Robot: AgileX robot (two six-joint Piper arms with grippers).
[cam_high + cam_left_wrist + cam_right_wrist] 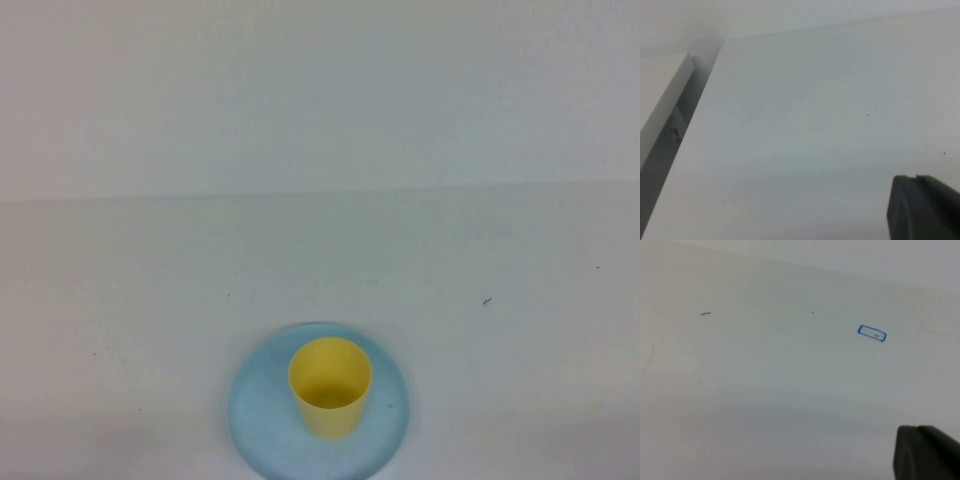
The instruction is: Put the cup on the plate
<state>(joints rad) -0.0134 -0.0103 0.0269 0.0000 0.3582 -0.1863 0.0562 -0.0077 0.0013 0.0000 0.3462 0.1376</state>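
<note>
The yellow cup [330,388] stands upright on the light blue plate [260,410] at the near middle of the table in the high view. Neither arm shows in that view. My left gripper [915,176] shows only in the left wrist view, as dark fingertips pressed together over bare white table, holding nothing. My right gripper [918,427] shows only in the right wrist view, its fingertips also together and empty over bare table. Neither wrist view shows the cup or the plate.
The white table's far edge [320,192] meets a pale wall. A small blue-outlined label [872,333] lies on the table in the right wrist view. The table's side edge and a gap beside it [680,125] show in the left wrist view.
</note>
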